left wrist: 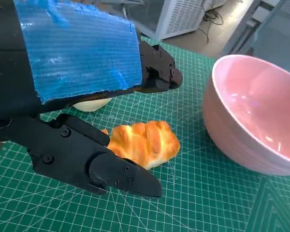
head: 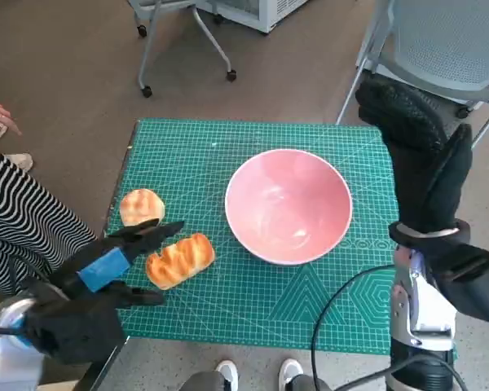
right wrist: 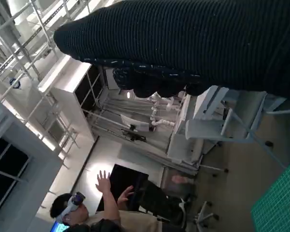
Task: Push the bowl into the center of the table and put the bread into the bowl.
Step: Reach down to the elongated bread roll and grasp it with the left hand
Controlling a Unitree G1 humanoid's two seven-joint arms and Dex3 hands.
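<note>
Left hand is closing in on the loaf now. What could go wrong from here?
1. The left hand is open around the golden loaf, not yet gripping; closing off-centre may push it away.
2. A round bun lies close behind the loaf and could get knocked toward the mat's edge.
3. The pink bowl sits right of centre, near the right hand; an arm swing could shift it.
</note>
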